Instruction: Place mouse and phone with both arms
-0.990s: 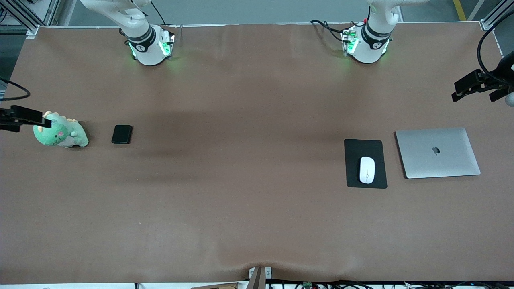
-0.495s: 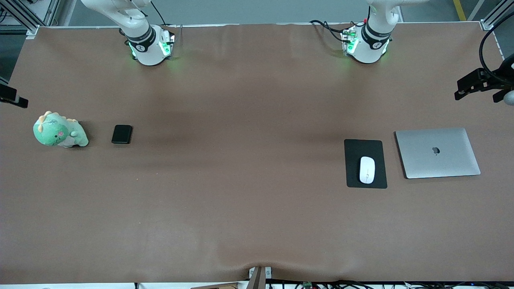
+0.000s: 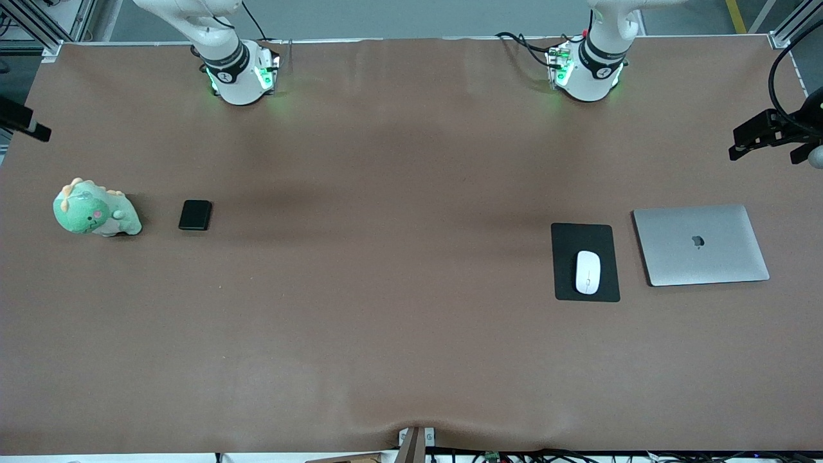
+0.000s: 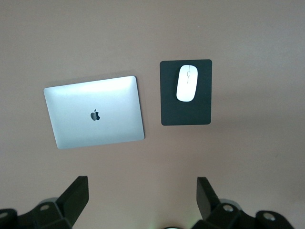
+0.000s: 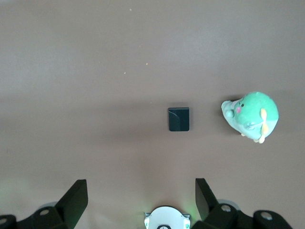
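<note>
The white mouse (image 3: 587, 272) lies on a black mat (image 3: 585, 235) toward the left arm's end of the table; it also shows in the left wrist view (image 4: 186, 83). The black phone (image 3: 195, 215) lies flat on the brown table toward the right arm's end; it also shows in the right wrist view (image 5: 178, 119). My left gripper (image 4: 142, 183) is open and empty, high over the table's end (image 3: 749, 136). My right gripper (image 5: 140, 186) is open and empty, high over the other end of the table (image 3: 26, 123).
A closed silver laptop (image 3: 701, 244) lies beside the mat, closer to the table's end. A green dinosaur plush (image 3: 95, 209) sits beside the phone, closer to the table's other end. The arm bases (image 3: 238, 74) (image 3: 588, 67) stand at the table's edge.
My right gripper has moved from over the plush toward the robots' side, to the picture's edge. My left gripper has stayed nearly still over the table's end. Mouse and phone have not moved.
</note>
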### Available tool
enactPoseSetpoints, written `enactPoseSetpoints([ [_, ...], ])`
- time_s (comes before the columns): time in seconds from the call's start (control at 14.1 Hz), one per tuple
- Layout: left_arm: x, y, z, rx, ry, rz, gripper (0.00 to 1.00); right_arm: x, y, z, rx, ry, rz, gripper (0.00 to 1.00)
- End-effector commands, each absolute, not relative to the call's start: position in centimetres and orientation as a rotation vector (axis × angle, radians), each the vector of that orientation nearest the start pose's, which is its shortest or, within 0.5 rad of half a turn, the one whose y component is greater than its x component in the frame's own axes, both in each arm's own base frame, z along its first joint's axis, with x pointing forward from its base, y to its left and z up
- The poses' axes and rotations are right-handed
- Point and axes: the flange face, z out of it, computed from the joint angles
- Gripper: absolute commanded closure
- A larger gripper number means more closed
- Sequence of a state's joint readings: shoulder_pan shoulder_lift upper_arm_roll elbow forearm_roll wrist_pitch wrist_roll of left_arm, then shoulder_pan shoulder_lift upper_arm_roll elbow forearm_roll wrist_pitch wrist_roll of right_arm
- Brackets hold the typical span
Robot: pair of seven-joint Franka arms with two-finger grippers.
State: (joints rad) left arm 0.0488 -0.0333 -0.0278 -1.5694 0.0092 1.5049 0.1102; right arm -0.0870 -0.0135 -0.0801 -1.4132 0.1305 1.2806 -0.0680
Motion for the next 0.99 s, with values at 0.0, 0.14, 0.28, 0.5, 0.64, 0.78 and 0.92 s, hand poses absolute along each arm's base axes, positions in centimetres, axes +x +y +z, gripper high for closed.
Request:
enactPoseSetpoints([
  [0.0,53.3,1.2,64.5,-3.130,0.109,0.042,0.00,49.2,-6.4,67.6,-3.001,0.119,0.179,0.00],
  [0.14,53.2,1.2,64.5,-3.134,0.098,0.041,0.00,49.1,-5.9,67.7,-3.004,0.100,0.187,0.00],
  [0.28,53.3,1.2,64.4,-3.134,0.091,0.044,0.00,49.5,-5.9,68.6,-3.052,0.088,0.155,0.00],
  [0.5,53.3,1.2,64.5,-3.135,0.086,0.041,0.00,49.9,-4.3,68.9,-3.104,0.049,0.149,0.00],
  [0.64,53.3,1.2,64.5,-3.135,0.086,0.041,0.00,50.2,-4.0,68.5,-3.109,0.038,0.157,0.00],
  [0.78,53.3,1.3,64.4,-3.136,0.084,0.041,0.00,50.6,-4.1,68.1,-3.103,0.025,0.168,0.00],
  [0.92,53.4,1.3,64.3,-3.136,0.084,0.046,0.00,50.6,-4.0,68.1,-3.103,0.025,0.168,0.00],
])
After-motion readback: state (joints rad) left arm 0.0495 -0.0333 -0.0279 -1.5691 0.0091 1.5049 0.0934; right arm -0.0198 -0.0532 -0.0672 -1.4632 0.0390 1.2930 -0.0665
